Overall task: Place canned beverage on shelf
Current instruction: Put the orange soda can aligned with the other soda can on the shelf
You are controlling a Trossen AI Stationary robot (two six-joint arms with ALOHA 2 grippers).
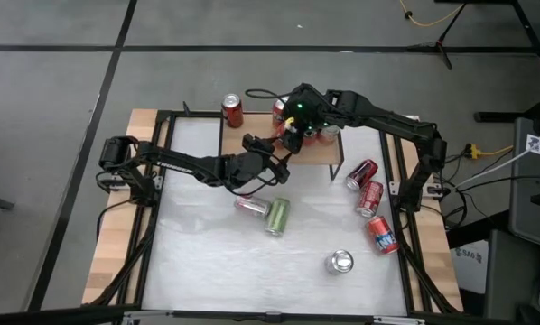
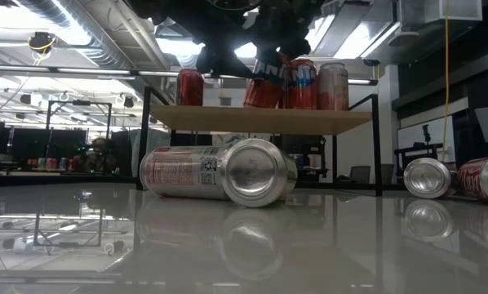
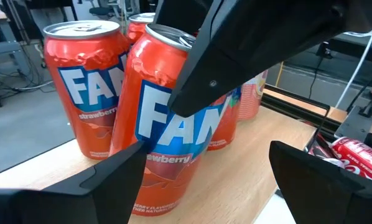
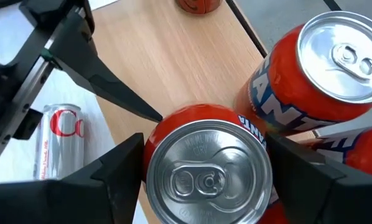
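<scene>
Cans are everywhere: on the white table top [image 1: 216, 271] I count six off the stand, namely a silver-and-red can [image 1: 250, 206] and a green can [image 1: 277, 216] lying on their sides near the middle, three red cans [image 1: 362, 173] lying near the right edge, and one silver can [image 1: 339, 263] standing on end toward the front. One more red can [image 1: 232, 110] stands at the back, on the left end of the shelf as the low view shows it. The small light-wood shelf on thin black legs [image 1: 317, 152] carries, as far as I can make out past the arms, four or five orange-red cans in all. The orange-red strawberry soda can with the blue-and-white lettering [image 4: 206, 167] is tilted over the plank, long axis leaning, silver pull-tab top facing up, close beside two matching cans [image 4: 326, 65]. The right gripper [image 4: 204, 171] is clenched on this can from above, one finger on each side. The left gripper [image 3: 204, 177] is spread wide at the shelf's front edge, its fingers either side of the same can without visibly pressing on it.
</scene>
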